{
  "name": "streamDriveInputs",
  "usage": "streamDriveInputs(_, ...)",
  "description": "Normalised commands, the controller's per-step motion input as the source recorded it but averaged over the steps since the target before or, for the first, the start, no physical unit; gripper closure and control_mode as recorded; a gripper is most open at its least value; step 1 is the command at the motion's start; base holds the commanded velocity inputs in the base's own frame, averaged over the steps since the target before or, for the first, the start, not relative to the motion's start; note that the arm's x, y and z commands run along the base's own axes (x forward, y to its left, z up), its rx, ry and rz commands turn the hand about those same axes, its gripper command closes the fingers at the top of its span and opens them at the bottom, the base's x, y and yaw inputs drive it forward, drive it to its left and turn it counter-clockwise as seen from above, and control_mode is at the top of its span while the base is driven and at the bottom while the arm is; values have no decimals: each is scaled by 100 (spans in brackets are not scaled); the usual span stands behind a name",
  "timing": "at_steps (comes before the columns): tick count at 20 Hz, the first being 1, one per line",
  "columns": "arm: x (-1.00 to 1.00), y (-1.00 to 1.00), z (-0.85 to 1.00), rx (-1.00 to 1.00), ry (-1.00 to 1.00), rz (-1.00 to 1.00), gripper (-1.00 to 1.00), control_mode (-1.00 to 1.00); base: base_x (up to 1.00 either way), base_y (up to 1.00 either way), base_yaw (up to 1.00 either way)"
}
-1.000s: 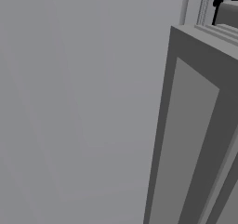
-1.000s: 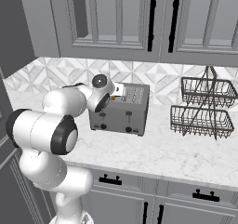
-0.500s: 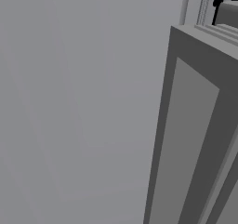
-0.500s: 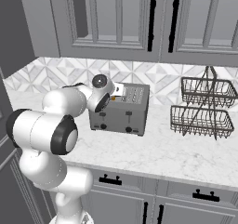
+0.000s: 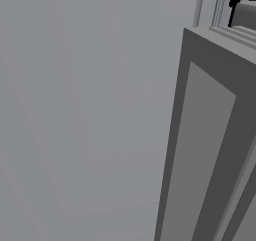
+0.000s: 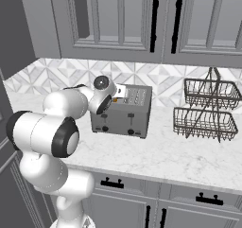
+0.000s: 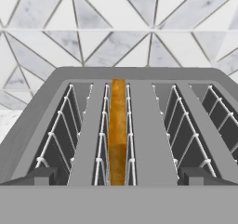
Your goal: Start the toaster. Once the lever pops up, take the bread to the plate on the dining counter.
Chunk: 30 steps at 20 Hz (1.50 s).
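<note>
In the hand view I look down along the top of the grey toaster (image 7: pixel 139 79), with several wire-lined slots. The bread (image 7: pixel 118 125) stands on edge in the second slot from the left, sunk into it, its orange-brown crust showing. My gripper (image 7: pixel 118 175) hovers open just above the near end of the toaster, one dark fingertip on each side of the bread's slot. From the right base view the toaster (image 6: pixel 127 113) sits on the marble counter against the tiled wall, and my hand (image 6: pixel 119 92) is over its left end. The plate and the dining counter are out of view.
A two-tier wire basket (image 6: pixel 208 111) stands on the counter (image 6: pixel 165 156) right of the toaster. Grey wall cabinets with dark handles (image 6: pixel 153 21) hang overhead. A tall grey cabinet panel (image 5: pixel 210 150) stands close in the left base view.
</note>
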Motion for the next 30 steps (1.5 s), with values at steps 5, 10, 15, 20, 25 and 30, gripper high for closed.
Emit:
streamDriveInputs(5, 0, 0, 0, 0, 0, 0, -100, -100, 0, 0, 0)
streamDriveInputs(10, 0, 0, 0, 0, 0, 0, -100, -100, 0, 0, 0)
streamDriveInputs(15, 0, 0, 0, 0, 0, 0, -100, -100, 0, 0, 0)
streamDriveInputs(20, 0, 0, 0, 0, 0, 0, -100, -100, 0, 0, 0)
streamDriveInputs(25, 0, 0, 0, 0, 0, 0, -100, -100, 0, 0, 0)
streamDriveInputs(30, 0, 0, 0, 0, 0, 0, -100, -100, 0, 0, 0)
